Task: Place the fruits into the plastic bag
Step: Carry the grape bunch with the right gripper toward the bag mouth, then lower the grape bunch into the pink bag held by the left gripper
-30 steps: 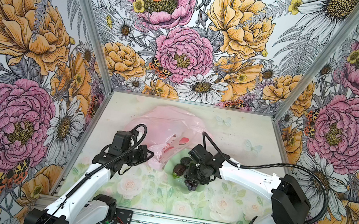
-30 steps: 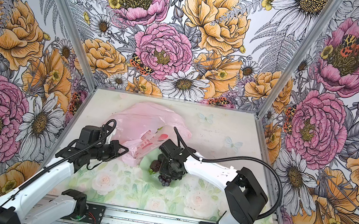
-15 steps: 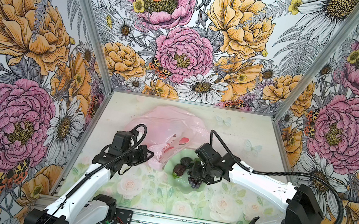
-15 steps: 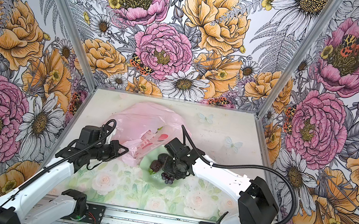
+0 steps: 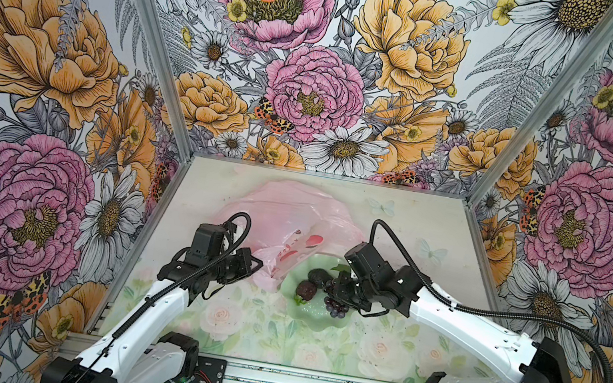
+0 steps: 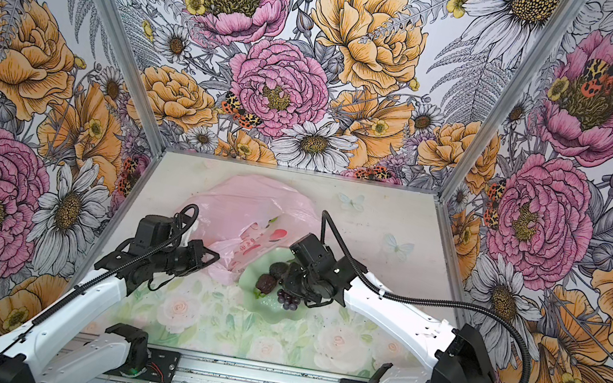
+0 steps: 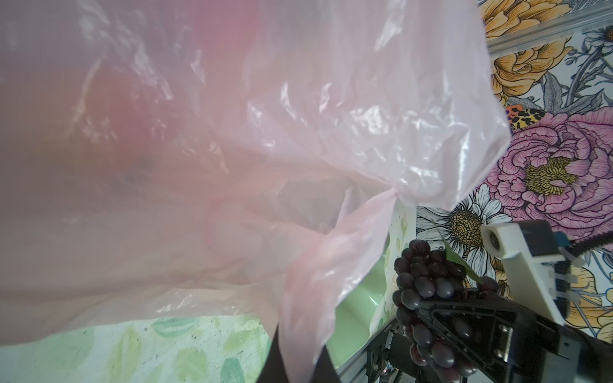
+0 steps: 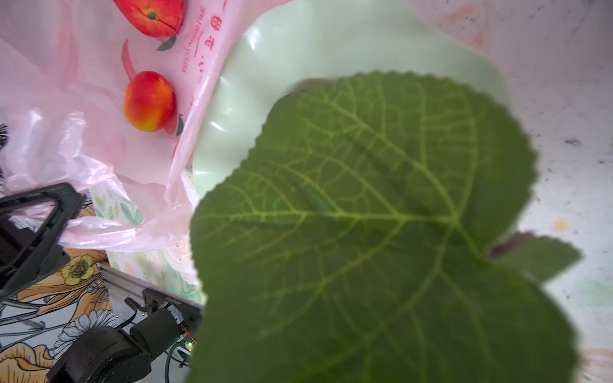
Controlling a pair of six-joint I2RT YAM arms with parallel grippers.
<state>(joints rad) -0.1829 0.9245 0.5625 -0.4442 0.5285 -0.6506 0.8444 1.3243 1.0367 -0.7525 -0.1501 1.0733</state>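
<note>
1. The grape bunch (image 5: 335, 309) sat over the right part of the pale green dish (image 5: 316, 323), between the fingers of the right gripper (image 5: 340, 293). Its leaf (image 8: 365, 232) filled most of the right wrist view, close against that camera.
2. Over the last second those jaws had drawn in from a wider stance to a narrow one. In the left wrist view a black finger lay hard against the grapes, which looked like a grip on the bunch. The bunch had left the dish.
3. In the same second the right arm's elbow had swung outward and lower. The gripper had drawn back slightly, uncovering the blackish lump (image 5: 318, 275). The bunch itself had risen with the gripper.
4. The lump and a dark red fruit (image 5: 306, 289) lay just beside each other on the dish, untouched, as before.
5. The plastic bag (image 5: 293, 211) lay behind the dish, and its printed edge draped over the dish's rim on the left arm's side. A reddish blur showed through the film in the left wrist view, probably fruit already inside.
6. The left gripper (image 5: 254, 266) was clamped fully closed on a handle loop (image 8: 99, 228), keeping the mouth raised. Neither it nor the bag had moved.
7. The grasp seemed made, so the next move called for a short carry to the held-open mouth. Two fruits would then remain. The leaf or loose grapes could snag the film's edge.
</note>
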